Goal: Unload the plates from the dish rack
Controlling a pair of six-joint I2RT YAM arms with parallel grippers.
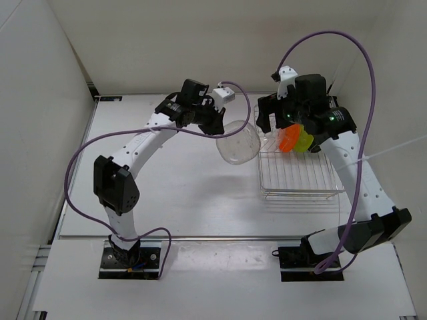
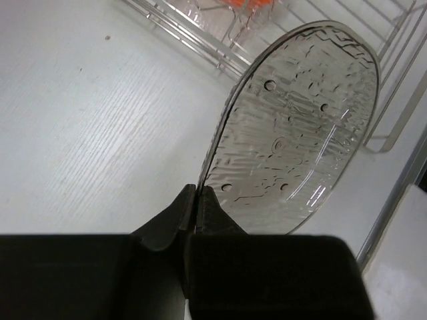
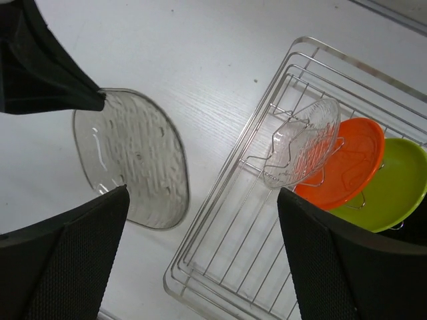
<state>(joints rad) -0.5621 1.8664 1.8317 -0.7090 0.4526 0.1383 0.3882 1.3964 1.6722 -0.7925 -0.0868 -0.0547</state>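
When viewed from overhead, shows the left gripper (image 1: 217, 125) pinched tight on the rim of the clear plate (image 1: 238, 141), held tilted over the white table (image 1: 167, 193) just left of the dish rack (image 1: 297, 181). Places the right gripper (image 1: 272, 123), jaws spread wide and holding nothing, above the rack's far end, near the orange plate (image 1: 287, 140) and lime green plate (image 1: 305, 141) standing on edge inside.

From the left wrist, confirms black fingers (image 2: 217, 217) clamped on the textured plate's lower edge, with rack wires behind.

From the right wrist, frames the held plate beside the rack between the spread fingers, and finds what looks like a second clear plate (image 3: 303, 150) upright in front of the orange one.
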